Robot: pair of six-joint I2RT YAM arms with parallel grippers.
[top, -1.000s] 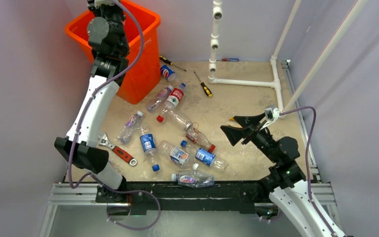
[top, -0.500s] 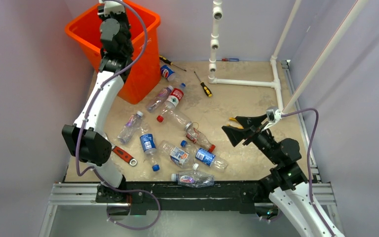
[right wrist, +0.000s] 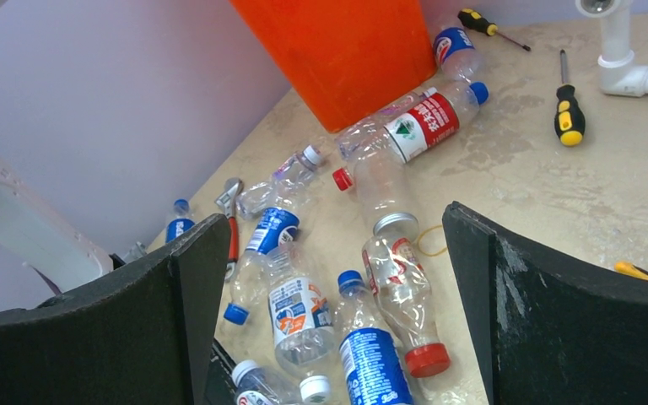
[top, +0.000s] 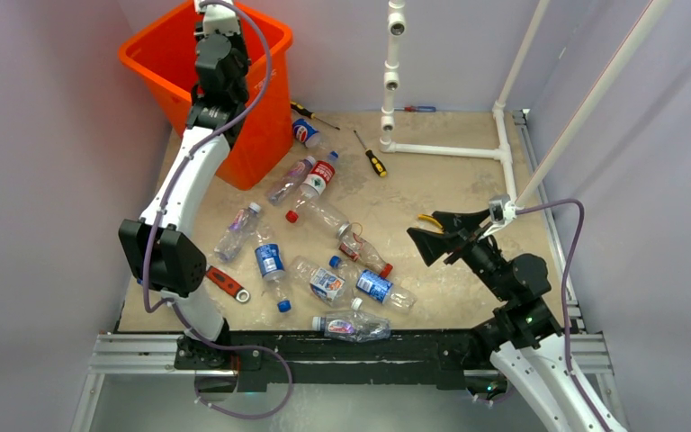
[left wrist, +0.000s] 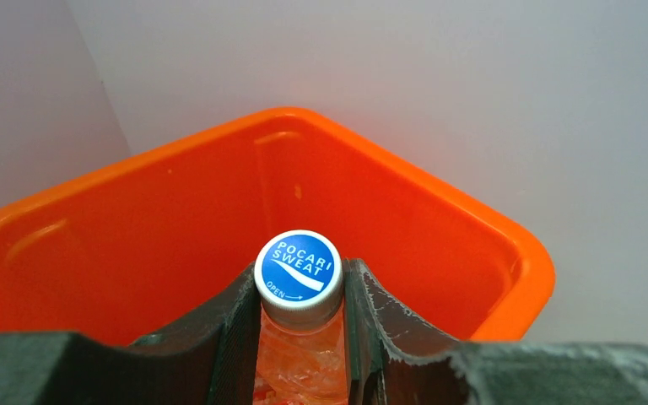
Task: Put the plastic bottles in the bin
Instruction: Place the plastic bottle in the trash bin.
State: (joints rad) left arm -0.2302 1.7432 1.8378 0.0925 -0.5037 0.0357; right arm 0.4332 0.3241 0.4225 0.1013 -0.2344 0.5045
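From above: sandy tabletop (top: pixel 468 180) boxed in by pale lilac walls (top: pixel 45 180). At the far left corner, orange bin (top: pixel 148 56), with the left arm stretched up over its mouth. Loose plastic bottles (top: pixel 270 261) strewn flat between bin and near edge. Off to the right, right gripper (top: pixel 425 236) hanging above the tabletop, spread wide, nothing in it.

From the left wrist: left gripper (left wrist: pixel 299 295) pinching held bottle (left wrist: pixel 299 359), orange-tinted, just under its blue cap (left wrist: pixel 299 267); above the bin's open mouth.

From the right wrist: fingers (right wrist: pixel 143 321) far apart, framing several bottles lying on the tabletop. Red-labelled bottle (right wrist: pixel 422 126) just beside the bin's base. Yellow-handled screwdriver (right wrist: pixel 569 118) near white pipe frame (right wrist: pixel 624 72).
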